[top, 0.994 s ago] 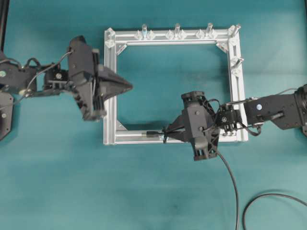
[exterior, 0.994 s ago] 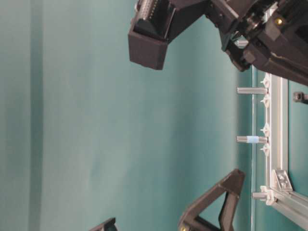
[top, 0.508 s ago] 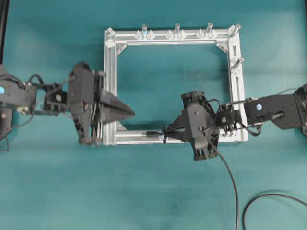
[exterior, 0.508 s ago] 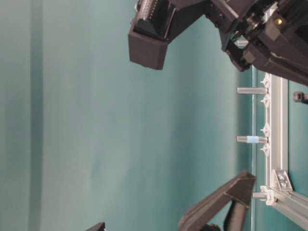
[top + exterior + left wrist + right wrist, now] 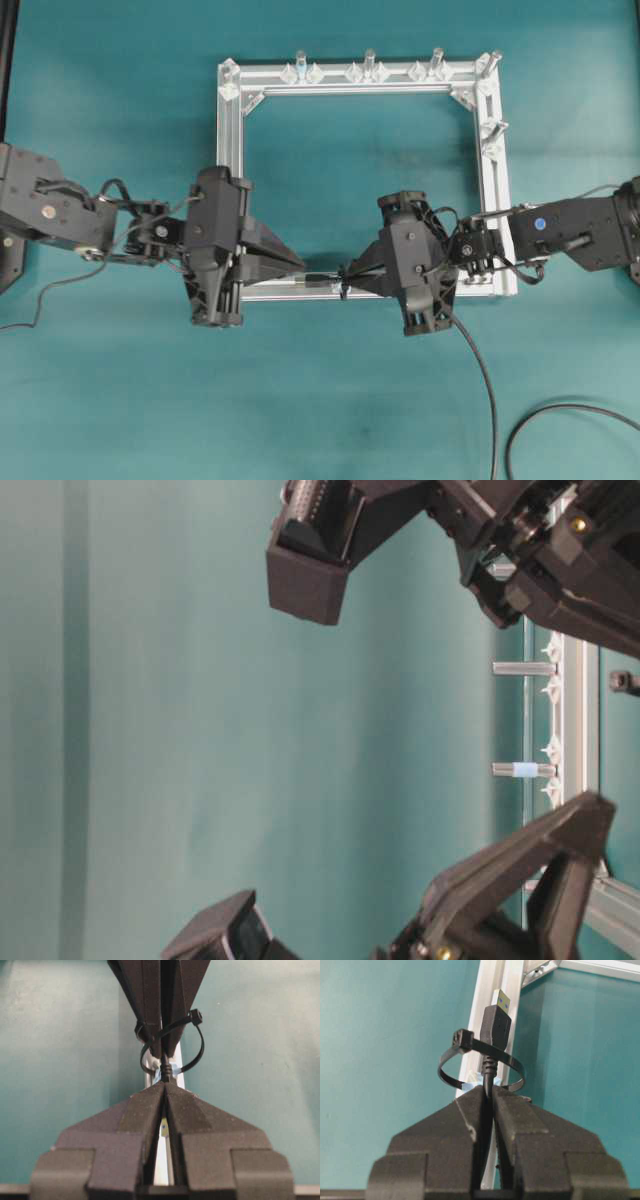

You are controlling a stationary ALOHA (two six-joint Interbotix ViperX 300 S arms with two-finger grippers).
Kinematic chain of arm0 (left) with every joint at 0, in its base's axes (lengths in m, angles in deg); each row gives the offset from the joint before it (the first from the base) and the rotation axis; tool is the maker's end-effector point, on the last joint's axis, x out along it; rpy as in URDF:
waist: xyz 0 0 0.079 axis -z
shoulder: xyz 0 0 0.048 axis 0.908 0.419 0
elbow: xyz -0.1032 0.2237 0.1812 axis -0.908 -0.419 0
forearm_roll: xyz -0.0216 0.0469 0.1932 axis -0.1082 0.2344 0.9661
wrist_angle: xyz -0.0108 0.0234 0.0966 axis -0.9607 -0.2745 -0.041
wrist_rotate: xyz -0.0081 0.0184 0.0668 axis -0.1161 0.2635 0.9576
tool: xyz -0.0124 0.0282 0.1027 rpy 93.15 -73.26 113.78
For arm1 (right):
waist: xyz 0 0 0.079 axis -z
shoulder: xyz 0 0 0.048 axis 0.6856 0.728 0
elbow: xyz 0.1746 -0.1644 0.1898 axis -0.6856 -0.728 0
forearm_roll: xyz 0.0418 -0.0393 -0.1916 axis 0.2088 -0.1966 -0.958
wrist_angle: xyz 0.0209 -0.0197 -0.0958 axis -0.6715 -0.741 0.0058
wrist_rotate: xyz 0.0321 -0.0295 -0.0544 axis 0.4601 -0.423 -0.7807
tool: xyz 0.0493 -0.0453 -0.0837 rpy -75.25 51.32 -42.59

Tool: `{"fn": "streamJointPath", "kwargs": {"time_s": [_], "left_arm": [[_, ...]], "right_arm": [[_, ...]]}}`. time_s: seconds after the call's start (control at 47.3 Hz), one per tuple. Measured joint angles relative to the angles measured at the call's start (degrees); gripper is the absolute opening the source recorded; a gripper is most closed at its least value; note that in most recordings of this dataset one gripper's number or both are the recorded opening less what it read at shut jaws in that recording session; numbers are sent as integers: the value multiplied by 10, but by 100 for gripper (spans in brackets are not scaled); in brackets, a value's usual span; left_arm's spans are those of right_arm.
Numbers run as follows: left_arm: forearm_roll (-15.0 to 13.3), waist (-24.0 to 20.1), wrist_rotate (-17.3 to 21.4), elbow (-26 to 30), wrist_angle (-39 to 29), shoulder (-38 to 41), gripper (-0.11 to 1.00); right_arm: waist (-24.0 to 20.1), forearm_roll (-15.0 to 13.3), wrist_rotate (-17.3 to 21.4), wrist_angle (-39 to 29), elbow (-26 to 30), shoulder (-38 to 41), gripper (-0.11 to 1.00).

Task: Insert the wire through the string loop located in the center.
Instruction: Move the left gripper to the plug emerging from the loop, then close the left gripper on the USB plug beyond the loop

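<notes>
One square aluminium frame (image 5: 229, 180). One black wire (image 5: 478, 370) with one plug (image 5: 495, 1027). One string loop (image 5: 480, 1067). Two grippers: left gripper (image 5: 298, 268), right gripper (image 5: 352, 276). Upright pegs (image 5: 369, 62): six countable overhead.

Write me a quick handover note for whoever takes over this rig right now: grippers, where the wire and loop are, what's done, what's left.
Right gripper: shut on the wire, just behind its plug.
Left gripper: shut, empty, over the frame's near bar, tips at the plug.
String loop: on that bar; the plug has passed through it.
Done: tip threaded.
Left: left gripper has to open, take the plug and pull the wire through. Most of the wire trails across the table.
</notes>
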Motion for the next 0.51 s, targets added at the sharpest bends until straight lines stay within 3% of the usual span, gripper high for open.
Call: {"fn": "streamJointPath", "kwargs": {"time_s": [0.233,0.508], "left_arm": [[1,2,0,5,0,12,10],[1,4,0,4,0,12,20]], "right_arm": [[-1,0,-1,0,1,0,7],[0,0,-1,0,1,0,7]]}}
